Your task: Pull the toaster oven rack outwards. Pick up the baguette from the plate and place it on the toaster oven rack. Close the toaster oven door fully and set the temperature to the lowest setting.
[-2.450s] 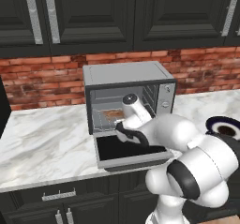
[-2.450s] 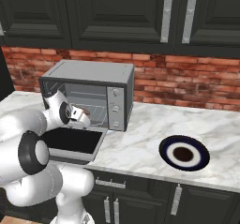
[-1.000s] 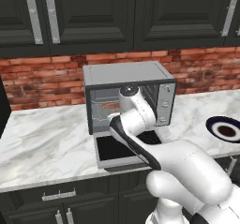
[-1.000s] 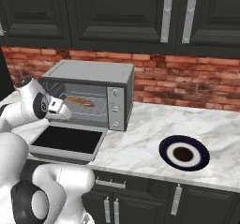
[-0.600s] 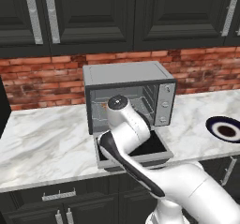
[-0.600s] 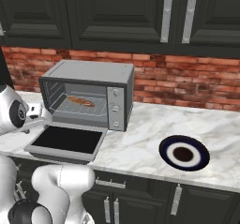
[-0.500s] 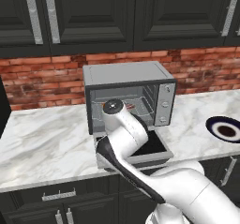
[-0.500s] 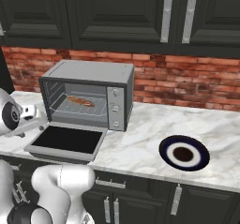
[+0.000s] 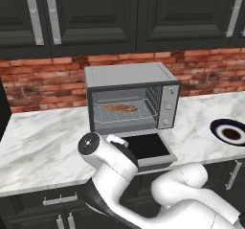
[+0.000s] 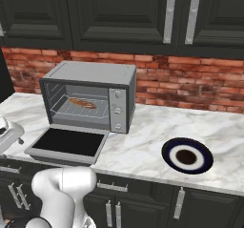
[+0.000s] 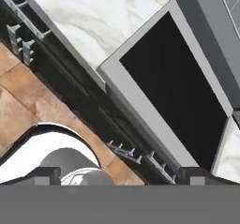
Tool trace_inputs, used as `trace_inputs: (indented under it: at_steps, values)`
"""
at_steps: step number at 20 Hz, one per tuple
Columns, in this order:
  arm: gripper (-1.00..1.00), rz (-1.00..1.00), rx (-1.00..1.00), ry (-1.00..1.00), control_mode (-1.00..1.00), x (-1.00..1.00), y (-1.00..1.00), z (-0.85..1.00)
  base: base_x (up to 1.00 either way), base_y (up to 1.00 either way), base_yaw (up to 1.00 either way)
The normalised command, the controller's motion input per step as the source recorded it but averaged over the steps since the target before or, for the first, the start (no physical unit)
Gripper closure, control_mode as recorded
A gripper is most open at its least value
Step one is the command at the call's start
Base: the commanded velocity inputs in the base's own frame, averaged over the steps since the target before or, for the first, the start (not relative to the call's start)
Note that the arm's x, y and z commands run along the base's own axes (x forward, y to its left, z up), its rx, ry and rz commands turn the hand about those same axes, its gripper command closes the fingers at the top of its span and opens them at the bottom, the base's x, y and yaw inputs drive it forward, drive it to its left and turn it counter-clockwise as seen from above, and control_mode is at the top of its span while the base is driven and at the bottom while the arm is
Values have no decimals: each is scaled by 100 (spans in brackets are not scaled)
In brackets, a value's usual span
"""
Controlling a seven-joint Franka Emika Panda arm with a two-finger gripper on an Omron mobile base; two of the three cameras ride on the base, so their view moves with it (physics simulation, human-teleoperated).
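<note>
The baguette (image 9: 120, 108) now lies on the oven rack (image 9: 125, 114) – plate (image 10: 187, 156) bare. The arm has swung low past the door (image 11: 173, 89) (still down); its gripper seems open, empty.

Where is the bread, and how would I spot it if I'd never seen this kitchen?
Find the silver toaster oven on the marble counter by the brick wall, its door dropped open. Look inside at the wire rack. The baguette lies there: a small long brown-orange loaf, the one warm-coloured thing among grey metal.
</note>
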Motion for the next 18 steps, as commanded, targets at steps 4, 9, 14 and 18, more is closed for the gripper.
trace_inputs:
  at_steps: [4,9,14,18]
  values:
    - [-100,13,-22,0,-100,9,8,-29,0,0,0]
    - [-100,12,-16,0,-100,38,0,-27,0,0,0]
    - [-100,9,-15,0,-100,30,0,-32,0,0,0]
    - [-100,7,-14,0,-100,10,0,-36,0,0,0]
